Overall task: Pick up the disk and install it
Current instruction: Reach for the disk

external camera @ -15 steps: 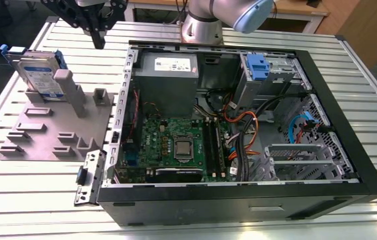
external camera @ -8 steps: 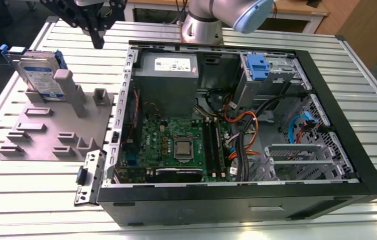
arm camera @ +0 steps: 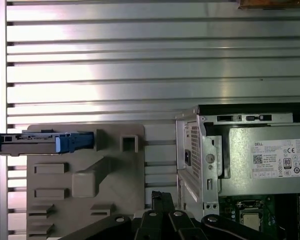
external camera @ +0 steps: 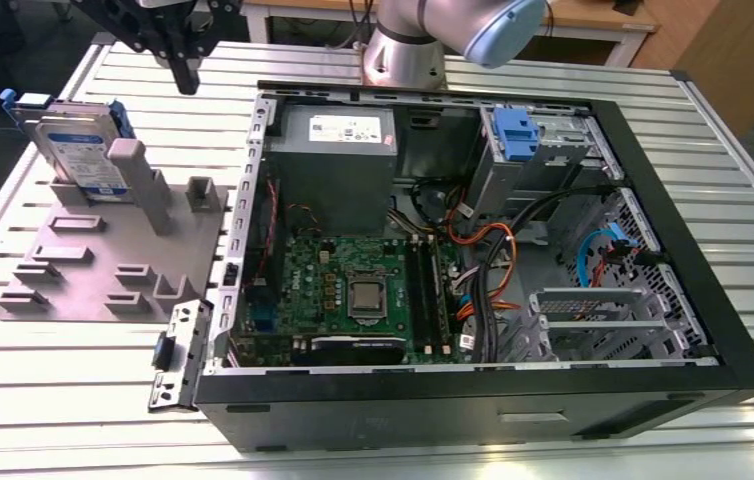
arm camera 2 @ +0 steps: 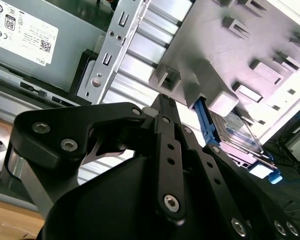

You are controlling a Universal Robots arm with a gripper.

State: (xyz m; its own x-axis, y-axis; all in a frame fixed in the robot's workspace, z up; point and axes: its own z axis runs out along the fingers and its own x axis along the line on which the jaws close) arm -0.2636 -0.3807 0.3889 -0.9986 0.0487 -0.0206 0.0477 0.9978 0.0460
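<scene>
My gripper (external camera: pixel 189 82), fingers pinched together and empty, hangs in the exterior view's upper left. The disk (external camera: pixel 77 150) stands on edge in the grey holder (external camera: pixel 84 270), below-left of me.

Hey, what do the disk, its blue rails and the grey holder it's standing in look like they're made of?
The disk: likely metal, silver sheen on its case, with a paper-like white-and-blue label. Blue rails: probably plastic, uniform saturated colour, soft gloss. Grey holder: matte, even grey with moulded blocks, probably plastic or printed; could be painted.
</scene>
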